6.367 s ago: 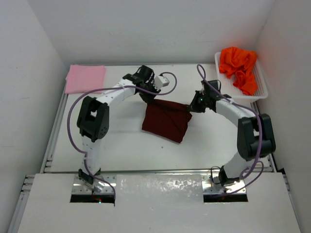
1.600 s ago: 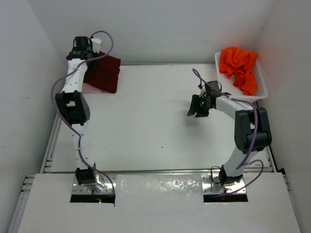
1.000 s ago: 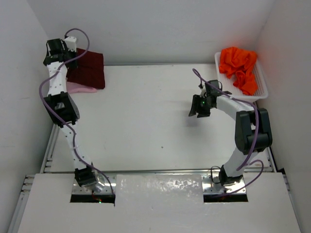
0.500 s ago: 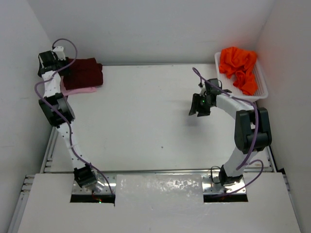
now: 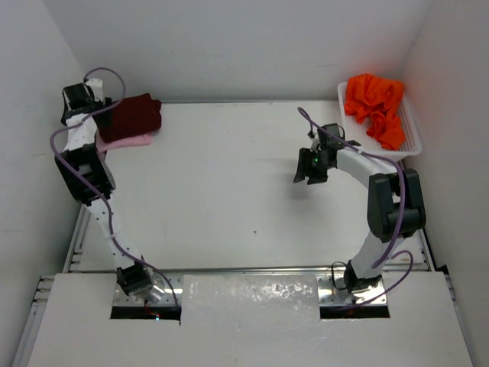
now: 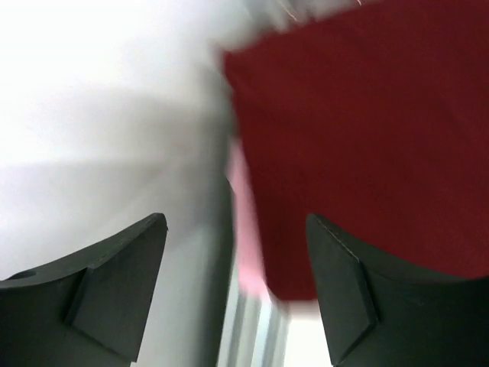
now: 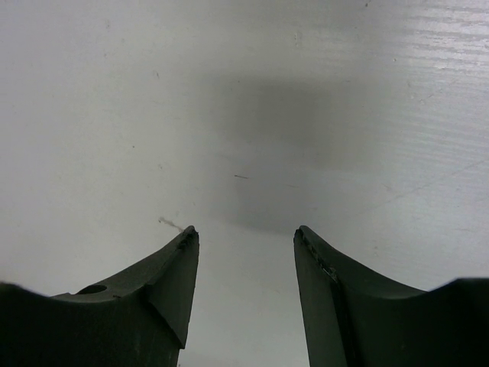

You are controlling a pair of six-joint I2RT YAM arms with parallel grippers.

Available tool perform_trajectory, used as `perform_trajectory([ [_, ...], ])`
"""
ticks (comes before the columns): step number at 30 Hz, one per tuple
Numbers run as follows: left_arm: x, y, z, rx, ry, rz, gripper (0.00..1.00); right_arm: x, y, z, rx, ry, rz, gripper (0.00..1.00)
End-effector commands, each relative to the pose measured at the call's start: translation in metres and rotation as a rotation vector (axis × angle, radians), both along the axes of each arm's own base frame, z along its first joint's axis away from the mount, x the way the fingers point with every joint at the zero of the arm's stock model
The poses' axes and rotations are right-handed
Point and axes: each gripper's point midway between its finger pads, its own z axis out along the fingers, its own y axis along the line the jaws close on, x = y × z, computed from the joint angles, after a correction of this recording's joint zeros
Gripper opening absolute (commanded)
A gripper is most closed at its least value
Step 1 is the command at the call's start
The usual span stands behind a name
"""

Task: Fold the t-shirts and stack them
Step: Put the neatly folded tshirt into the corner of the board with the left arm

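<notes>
Where white walls (image 5: 229, 46) enclose, pale table (image 5: 229, 199) (faintly marked), maroon t-shirt (image 5: 134, 116) far-left

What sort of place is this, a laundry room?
Most likely a robotics test bench, not a laundry: a left arm and right arm bolted to a white table, plain white walls boxing it in, and only props: maroon t-shirt on pink t-shirt, orange t-shirt in a white basket.
</notes>
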Motion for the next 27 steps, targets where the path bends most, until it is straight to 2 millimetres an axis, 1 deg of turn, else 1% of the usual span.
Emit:
perform_trajectory([
  [1,-0.007,-0.095,0.085,0.211,-0.016,-0.394,0.71,0.012,0.004,0.012,0.005,-0.052,0.02,0.52],
  [2,-0.025,-0.142,0.065,0.264,0.052,-0.516,0.71,0.011,0.004,0.013,0.008,-0.054,0.019,0.52],
  [3,-0.034,-0.157,0.056,0.38,0.104,-0.616,0.72,0.01,0.005,0.012,0.007,-0.053,0.022,0.52],
  [4,-0.052,-0.175,0.035,0.407,0.142,-0.668,0.76,0.009,0.005,0.012,0.009,-0.058,0.024,0.52],
  [5,-0.054,-0.198,0.026,0.441,0.156,-0.711,0.78,0.009,0.005,0.012,0.009,-0.058,0.024,0.52],
  [6,-0.055,-0.197,0.02,0.477,0.182,-0.683,0.79,0.006,0.004,0.01,0.006,-0.052,0.023,0.52],
  [7,-0.053,-0.2,0.018,0.482,0.185,-0.672,0.79,0.005,0.004,0.009,0.006,-0.052,0.023,0.52],
  [8,-0.048,-0.207,0.004,0.46,0.202,-0.675,0.79,0.004,0.004,0.009,0.007,-0.053,0.027,0.52],
  [9,-0.047,-0.202,0.002,0.453,0.219,-0.628,0.79,0.002,0.004,0.007,0.006,-0.05,0.027,0.52],
  [10,-0.04,-0.201,0.006,0.463,0.209,-0.604,0.79,0.001,0.003,0.007,0.005,-0.049,0.028,0.52],
  [11,-0.037,-0.202,0.0,0.471,0.217,-0.587,0.79,0.001,0.003,0.006,0.004,-0.048,0.029,0.52],
  [12,-0.035,-0.199,0.002,0.497,0.219,-0.551,0.79,-0.001,0.003,0.005,0.003,-0.044,0.031,0.52],
  [13,-0.029,-0.199,0.006,0.515,0.202,-0.537,0.79,-0.001,0.003,0.005,0.004,-0.047,0.031,0.52],
  [15,-0.025,-0.204,0.004,0.529,0.198,-0.523,0.79,-0.003,0.003,0.002,0.003,-0.04,0.033,0.52],
  [18,-0.018,-0.21,-0.005,0.521,0.186,-0.537,0.79,-0.002,0.003,0.0,0.007,-0.039,0.028,0.52],
  [19,-0.014,-0.213,-0.011,0.519,0.186,-0.54,0.78,-0.003,0.004,-0.002,0.008,-0.032,0.027,0.52],
  [23,-0.006,-0.211,-0.022,0.511,0.184,-0.514,0.76,-0.002,0.005,-0.004,0.013,-0.028,0.03,0.52],
  [24,-0.005,-0.21,-0.023,0.513,0.178,-0.507,0.73,-0.002,0.005,-0.005,0.011,-0.026,0.032,0.52],
  [25,0.0,-0.209,-0.023,0.524,0.149,-0.497,0.7,-0.002,0.004,-0.006,0.008,-0.024,0.031,0.52],
  [26,0.002,-0.208,-0.026,0.529,0.147,-0.491,0.65,-0.001,0.004,-0.006,0.008,-0.023,0.033,0.52],
  [27,0.003,-0.206,-0.027,0.542,0.146,-0.483,0.57,-0.001,0.004,-0.006,0.007,-0.021,0.033,0.52],
])
